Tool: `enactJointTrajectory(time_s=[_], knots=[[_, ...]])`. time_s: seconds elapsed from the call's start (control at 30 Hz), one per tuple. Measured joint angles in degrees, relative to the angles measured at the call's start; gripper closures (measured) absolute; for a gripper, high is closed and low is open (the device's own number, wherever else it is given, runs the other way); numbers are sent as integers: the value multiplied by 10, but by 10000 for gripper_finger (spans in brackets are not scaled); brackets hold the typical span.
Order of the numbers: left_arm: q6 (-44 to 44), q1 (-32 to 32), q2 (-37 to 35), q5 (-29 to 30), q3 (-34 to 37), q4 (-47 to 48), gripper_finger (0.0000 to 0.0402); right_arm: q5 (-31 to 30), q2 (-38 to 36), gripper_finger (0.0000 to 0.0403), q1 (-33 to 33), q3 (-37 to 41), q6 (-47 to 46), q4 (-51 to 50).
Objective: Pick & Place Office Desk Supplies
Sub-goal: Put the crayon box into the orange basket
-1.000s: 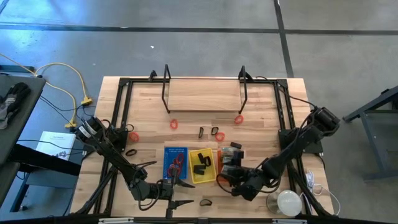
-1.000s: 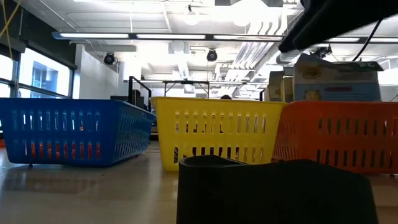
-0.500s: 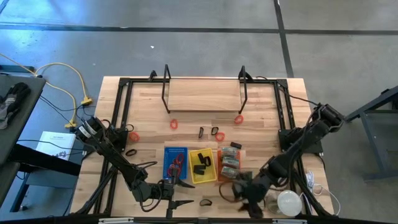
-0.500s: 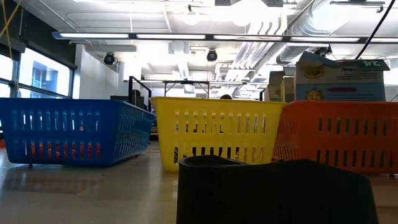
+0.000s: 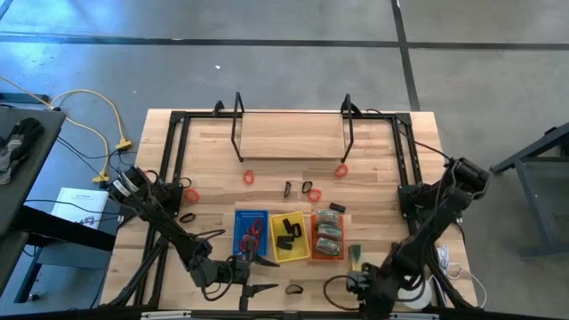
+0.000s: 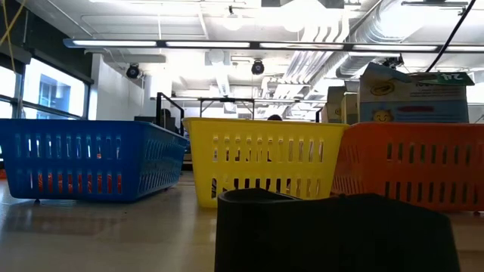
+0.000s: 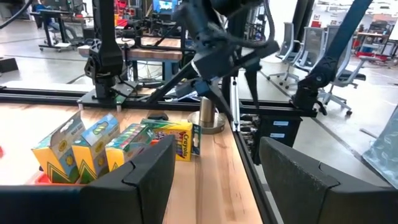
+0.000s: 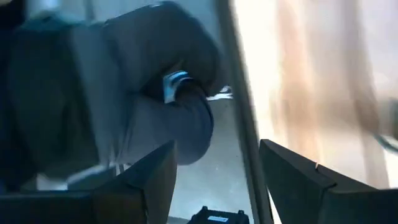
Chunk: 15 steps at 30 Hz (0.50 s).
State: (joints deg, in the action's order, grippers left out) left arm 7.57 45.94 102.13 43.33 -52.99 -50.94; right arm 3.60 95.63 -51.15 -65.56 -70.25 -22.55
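Note:
Small supplies lie loose on the table: red loops (image 5: 249, 177) (image 5: 340, 169) (image 5: 190, 194), black pieces (image 5: 289, 188) (image 5: 187, 217) and a black loop (image 5: 294, 288) near the near edge. Crayon boxes (image 7: 93, 146) stand in the orange tray (image 5: 327, 236). Another crayon box (image 5: 355, 258) (image 7: 180, 140) stands on the table beside that tray. My left gripper (image 5: 258, 276) (image 7: 217, 162) hovers open near the near edge, in front of the blue tray (image 5: 251, 233). My right gripper (image 5: 353, 284) (image 8: 217, 168) is open and empty at the near edge, near the loose crayon box.
The yellow tray (image 5: 287, 236) holds black pieces and sits between the blue and orange trays. A round white object (image 5: 416, 292) is partly hidden behind my right arm. A black metal frame (image 5: 293, 116) borders the table. A dark object (image 6: 333, 234) blocks the low view's foreground.
My right gripper has swung away from above the orange tray toward the table's near edge, and its arm has left the low view. The crayon box beside the orange tray shows now that the arm no longer covers it.

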Motion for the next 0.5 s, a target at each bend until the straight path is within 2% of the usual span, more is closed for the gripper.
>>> enactJointTrajectory(time_s=[0.1,0.2,0.37,0.5], knots=[[0,-1,0,0,0,0,176,-35,9,188,-6,0,-95,-37],[0,-1,0,0,0,0,176,-41,20,188,-6,0,-170,-81],[0,-1,0,0,0,0,176,-41,31,188,5,0,-213,-148],[0,-1,0,0,0,0,176,-52,33,188,19,0,-216,-155]])
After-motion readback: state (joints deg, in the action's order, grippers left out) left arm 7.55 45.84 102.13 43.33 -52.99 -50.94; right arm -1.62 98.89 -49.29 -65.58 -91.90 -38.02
